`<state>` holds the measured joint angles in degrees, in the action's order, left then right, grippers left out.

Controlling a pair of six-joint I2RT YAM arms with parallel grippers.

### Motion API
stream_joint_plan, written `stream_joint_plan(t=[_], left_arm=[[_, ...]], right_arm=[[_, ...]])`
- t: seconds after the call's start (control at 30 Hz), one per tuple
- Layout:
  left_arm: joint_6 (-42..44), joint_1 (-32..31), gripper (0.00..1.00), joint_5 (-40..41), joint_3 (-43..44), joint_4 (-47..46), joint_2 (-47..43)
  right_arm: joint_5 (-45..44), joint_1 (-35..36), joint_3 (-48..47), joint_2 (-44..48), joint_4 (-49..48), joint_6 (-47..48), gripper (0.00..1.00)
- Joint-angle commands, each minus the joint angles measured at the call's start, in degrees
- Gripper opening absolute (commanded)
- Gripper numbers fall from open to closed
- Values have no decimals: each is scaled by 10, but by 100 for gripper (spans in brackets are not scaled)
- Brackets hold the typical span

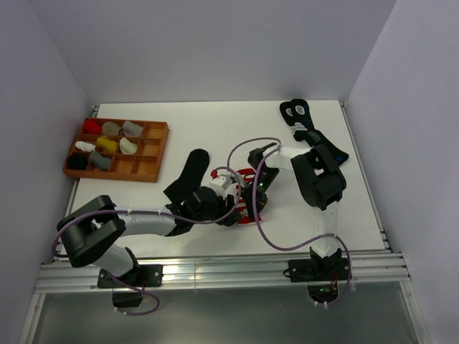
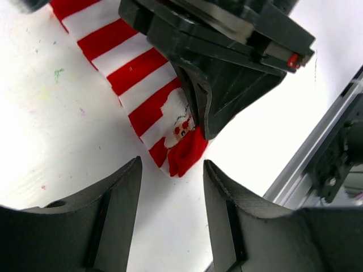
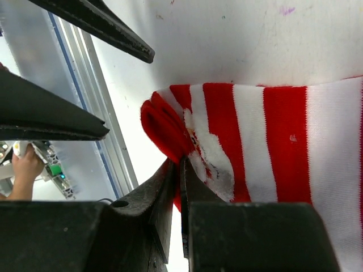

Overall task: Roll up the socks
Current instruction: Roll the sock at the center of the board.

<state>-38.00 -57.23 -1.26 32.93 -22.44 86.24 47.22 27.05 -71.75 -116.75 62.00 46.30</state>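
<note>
The red-and-white striped sock (image 1: 246, 174) lies flat at the table's front middle. It also shows in the left wrist view (image 2: 136, 73) and the right wrist view (image 3: 266, 136). My right gripper (image 3: 180, 162) is shut on its red toe end, with the jaws pressed together on the fabric; it also shows from above (image 1: 256, 203). My left gripper (image 2: 172, 165) is open and empty, its jaws a short way off the same toe end, not touching it; it also shows from above (image 1: 238, 210). The plain black sock (image 1: 191, 172) lies flat just left of the striped one, partly under my left arm.
A brown compartment tray (image 1: 154, 154) with small sock bundles stands at the back left. Dark socks with white rings (image 1: 297, 112) lie at the back right. The metal rail of the table's front edge (image 2: 317, 147) runs close by both grippers.
</note>
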Motion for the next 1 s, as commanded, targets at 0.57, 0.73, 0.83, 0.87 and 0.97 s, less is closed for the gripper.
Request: stream_joint_plan(t=[0.57, 0.73, 0.83, 0.87, 0.97], left_arm=[[110, -4, 50, -92, 61, -77, 100], [103, -4, 41, -91, 67, -75, 125], [89, -4, 31, -96, 63, -85, 135], [79, -4, 28, -99, 61, -87, 138], [58, -4, 13, -106, 71, -68, 154]], right_arm=[[-27, -10, -23, -36, 22, 20, 11], [-28, -12, -21, -31, 17, 18, 11], [-28, -12, -17, -30, 15, 19, 11], [-27, -12, -15, -30, 11, 19, 11], [-33, -12, -2, -19, -15, 5, 13]])
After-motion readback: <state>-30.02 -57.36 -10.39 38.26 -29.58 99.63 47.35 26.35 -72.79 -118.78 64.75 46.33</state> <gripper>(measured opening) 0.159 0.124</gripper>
